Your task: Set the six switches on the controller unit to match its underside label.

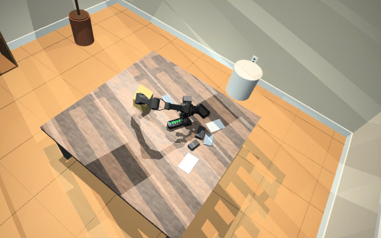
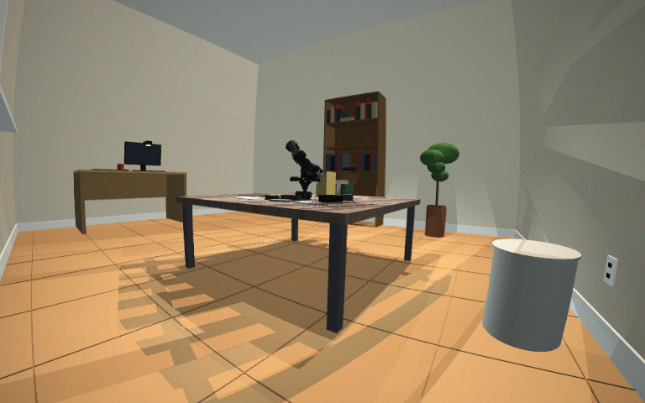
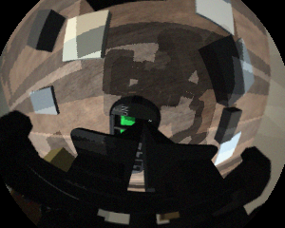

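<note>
Two fingertips of my claw (image 1: pixel 183 116) (image 3: pixel 143 124) are together, holding nothing, over the switch box (image 1: pixel 175 125) (image 3: pixel 133 108). Pressing off-centre could tip the wrong switch.

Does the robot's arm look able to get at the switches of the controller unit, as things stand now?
Probably yes: the arm reaches over the controller unit, which sits with its switches facing up, and nothing visible blocks the closed jaws just above it.
</note>
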